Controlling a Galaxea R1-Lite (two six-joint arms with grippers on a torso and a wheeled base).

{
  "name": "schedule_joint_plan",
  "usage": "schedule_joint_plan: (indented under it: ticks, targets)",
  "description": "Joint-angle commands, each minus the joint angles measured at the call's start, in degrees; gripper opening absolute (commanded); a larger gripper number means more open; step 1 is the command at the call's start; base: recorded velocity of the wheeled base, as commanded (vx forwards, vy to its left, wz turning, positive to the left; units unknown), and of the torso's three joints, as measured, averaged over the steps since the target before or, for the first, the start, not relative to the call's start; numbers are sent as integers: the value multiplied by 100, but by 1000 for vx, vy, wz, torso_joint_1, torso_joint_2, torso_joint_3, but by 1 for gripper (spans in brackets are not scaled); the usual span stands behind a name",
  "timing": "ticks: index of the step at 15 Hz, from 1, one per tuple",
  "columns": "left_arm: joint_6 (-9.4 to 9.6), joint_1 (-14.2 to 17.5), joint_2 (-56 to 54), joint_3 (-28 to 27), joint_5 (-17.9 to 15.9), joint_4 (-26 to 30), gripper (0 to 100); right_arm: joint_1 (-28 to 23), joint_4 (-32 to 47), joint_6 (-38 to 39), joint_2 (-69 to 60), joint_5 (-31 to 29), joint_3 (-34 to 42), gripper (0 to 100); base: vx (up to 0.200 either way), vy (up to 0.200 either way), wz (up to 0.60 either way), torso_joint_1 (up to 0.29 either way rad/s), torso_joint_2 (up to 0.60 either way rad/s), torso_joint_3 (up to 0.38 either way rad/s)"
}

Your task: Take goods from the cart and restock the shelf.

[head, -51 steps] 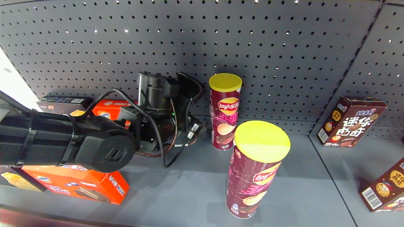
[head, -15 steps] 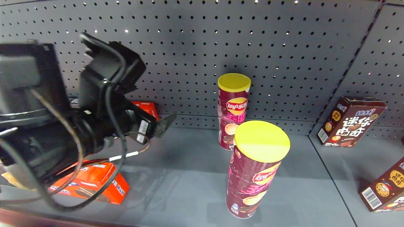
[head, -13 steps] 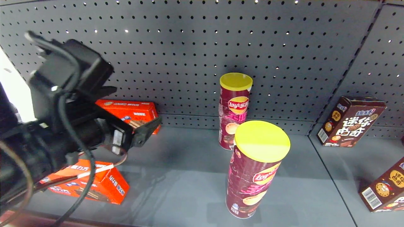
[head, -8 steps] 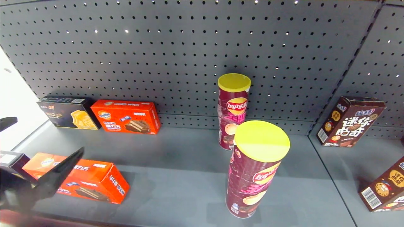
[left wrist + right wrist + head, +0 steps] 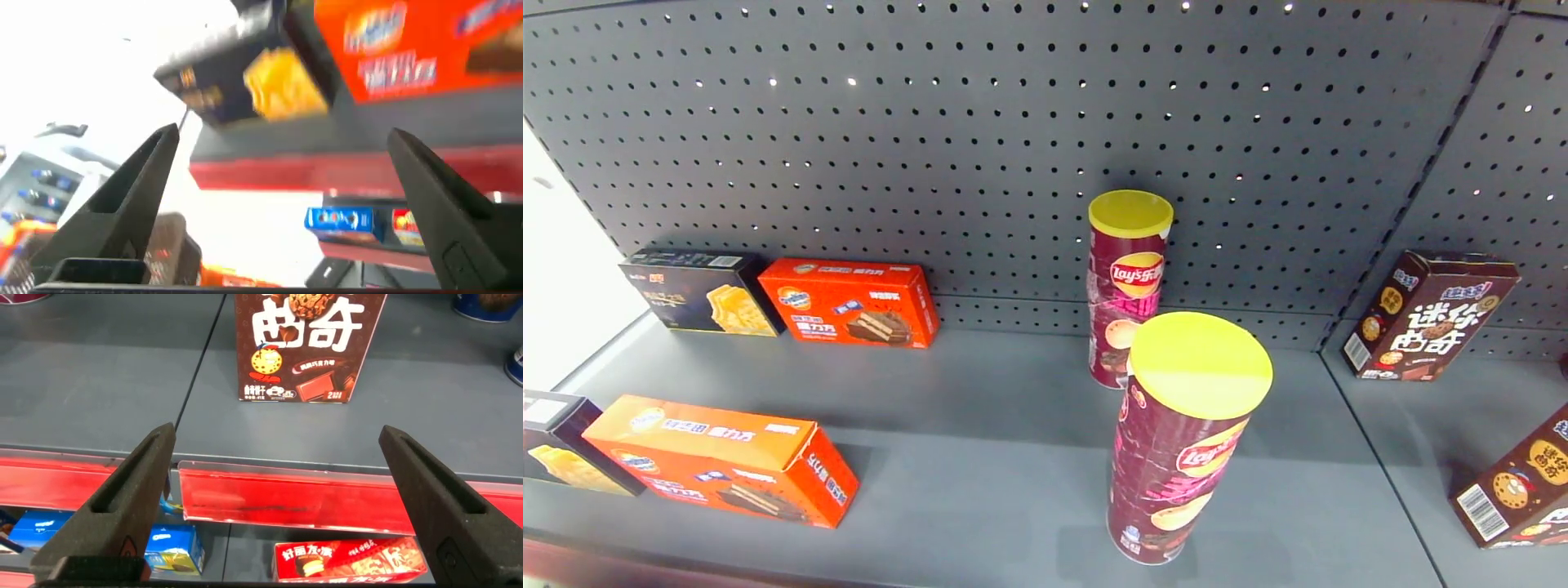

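Grey metal shelf (image 5: pixel 996 457), maroon yellow-lidded crisp tube (image 5: pixel 1176 457) upright right of centre, orange cardboard box (image 5: pixel 719 465) lower left, left tool (image 5: pixel 282 135) spread empty, right tool (image 5: pixel 276 431) gaping too

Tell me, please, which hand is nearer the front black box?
Left. The left hand faces the black box close up; the right hand faces the brown cookie box.

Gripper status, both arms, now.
Left gripper: open, holding nothing.
Right gripper: open, holding nothing.
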Motion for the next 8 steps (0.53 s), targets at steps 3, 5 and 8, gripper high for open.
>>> schedule_joint_plan:
  ticks: [3, 5, 8]
  targets:
    - [-201, 187, -1105, 752, 35, 24, 100, 0, -2, -4, 11, -1, 0, 100, 0, 0, 0, 0, 0, 0]
    - [-237, 1031, -463, 752, 35, 33, 100, 0, -2, -4, 11, -1, 0, 100, 0, 0, 0, 0, 0, 0]
    - [-254, 2253, -41, 752, 35, 33, 100, 0, -2, -4, 2, -1, 0, 100, 0, 0, 0, 0, 0, 0]
